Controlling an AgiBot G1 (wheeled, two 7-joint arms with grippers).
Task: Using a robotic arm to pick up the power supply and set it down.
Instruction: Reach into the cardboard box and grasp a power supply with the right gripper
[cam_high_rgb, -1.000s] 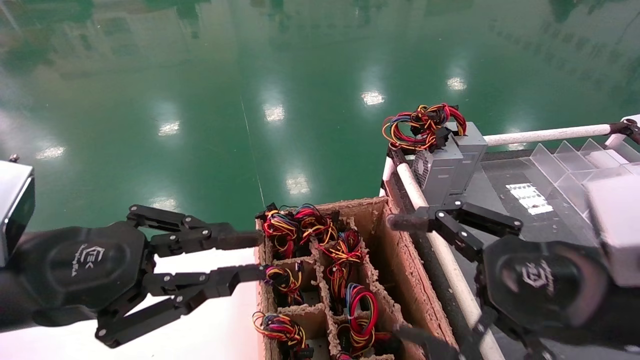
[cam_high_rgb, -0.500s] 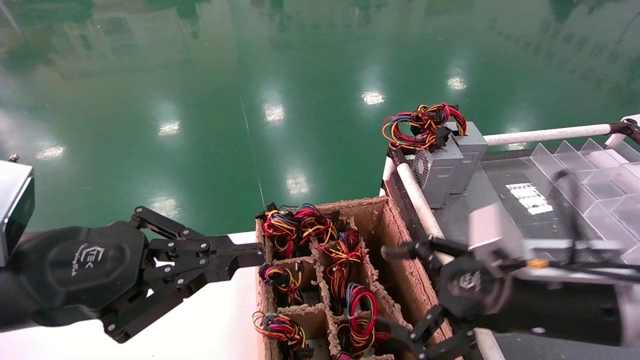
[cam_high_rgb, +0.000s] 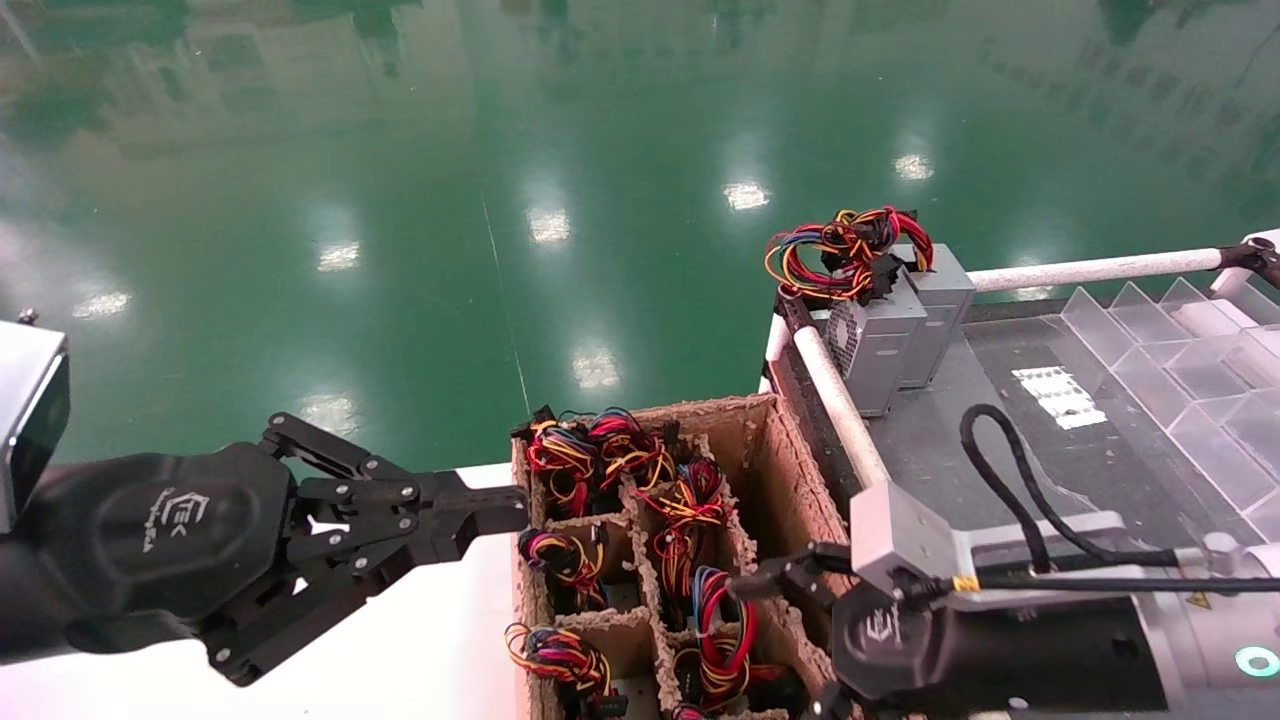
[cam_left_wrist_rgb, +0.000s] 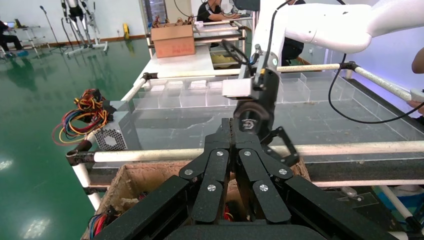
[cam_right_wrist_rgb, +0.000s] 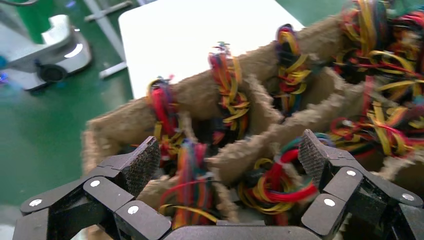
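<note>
**Right gripper spread over the divided carton, left gripper closed beside it**

Nearest in the head view, the right gripper (cam_high_rgb: 775, 640) hangs low over the near right part of the cardboard carton (cam_high_rgb: 800, 500); its wrist view shows its two fingers (cam_right_wrist_rgb: 142, 162) spread wide with nothing between them, above the wire-topped units (cam_right_wrist_rgb: 280, 180) that stand among the cardboard dividers (cam_right_wrist_rgb: 270, 137); no finger touches a wire there as far as can be seen. At least six wire bundles show in the carton in the head view, one to a cell; the near edge cuts off the rest. The left gripper (cam_high_rgb: 500, 510) sits on the carton's left side, over a white counter (cam_high_rgb: 430, 650), its two fingers pressed together on nothing, the tips just at the carton's left wall; the left wrist view shows the same closed pair (cam_left_wrist_rgb: 232, 145). To the right of the carton, past a white padded rail (cam_high_rgb: 840, 400), lies a dark counter (cam_high_rgb: 1000, 450) with clear plastic dividers (cam_high_rgb: 1180, 340) along its right side. At that counter's far left corner stand two grey boxes side by side; the front one, with the honeycomb grille, is the power supply (cam_high_rgb: 880, 345), upright, a looped tangle of red, yellow and orange wires (cam_high_rgb: 845, 250) on top, well apart from both grippers. Beyond everything spreads the glossy green floor (cam_high_rgb: 600, 150).
</note>
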